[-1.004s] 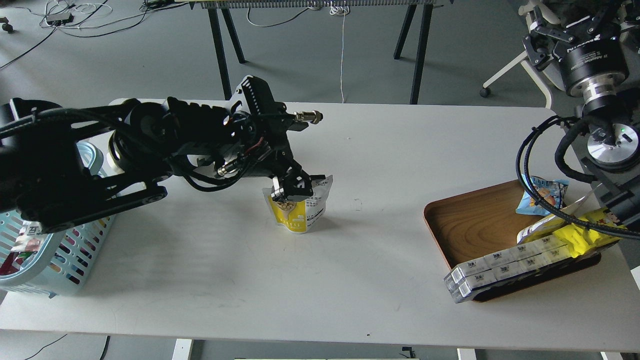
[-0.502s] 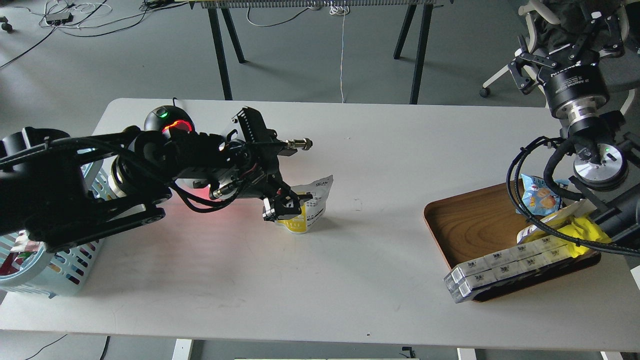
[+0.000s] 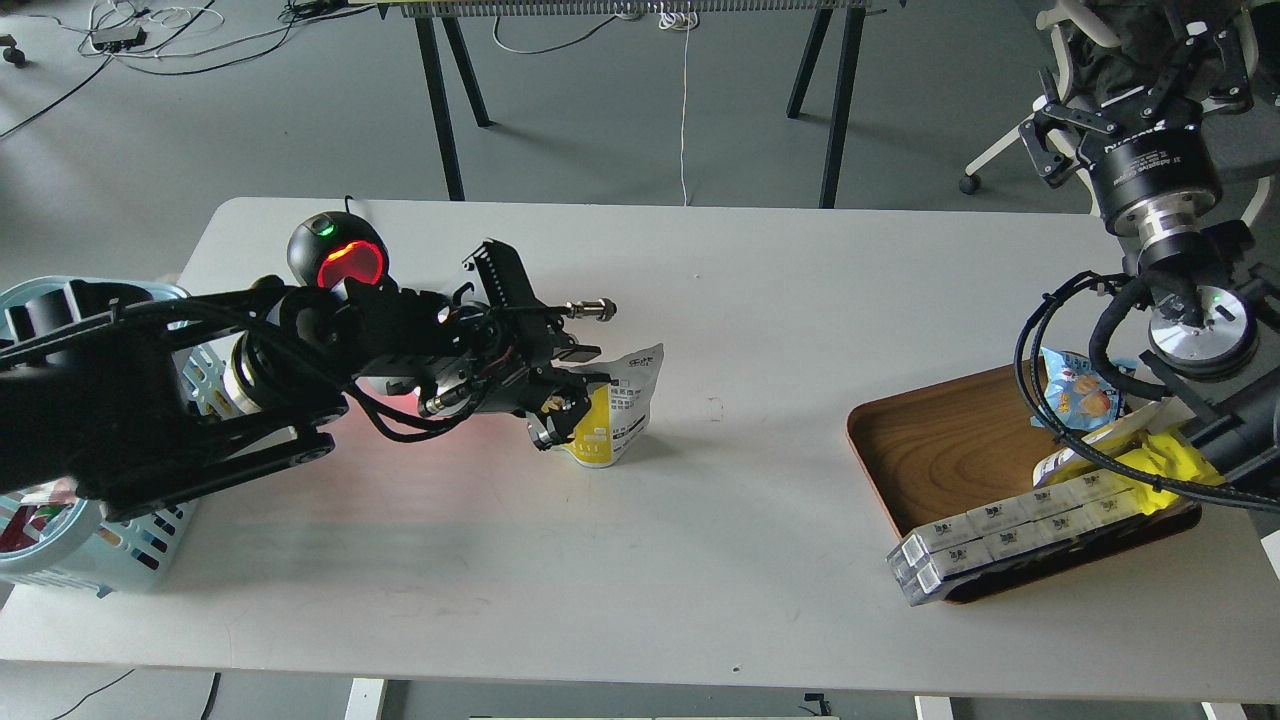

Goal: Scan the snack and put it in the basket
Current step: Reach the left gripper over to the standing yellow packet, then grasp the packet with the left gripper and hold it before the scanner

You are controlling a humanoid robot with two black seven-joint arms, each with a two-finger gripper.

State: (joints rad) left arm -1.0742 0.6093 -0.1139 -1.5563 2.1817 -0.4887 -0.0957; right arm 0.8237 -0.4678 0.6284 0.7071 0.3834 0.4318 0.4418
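The snack (image 3: 618,412), a white-topped pouch with a yellow lower half, stands on the white table (image 3: 700,560) left of centre. My left gripper (image 3: 557,418) has come in from the left and is closed on the pouch's left side. The pouch's base rests on the table. The light blue basket (image 3: 130,540) stands at the table's left edge, mostly hidden behind my left arm. My right gripper (image 3: 1135,100) is raised at the far right above the table's edge, open and empty.
A black round scanner (image 3: 345,262) glows red behind my left arm and casts red light on the table. A brown wooden tray (image 3: 950,440) at the right holds a blue packet (image 3: 1085,395), a yellow packet (image 3: 1160,470) and white boxes (image 3: 1010,535).
My left arm has dropped lower and drawn left, uncovering the scanner, now lit red. Its gripper came down from the pouch's top onto its left side. My right arm shifted down slightly.
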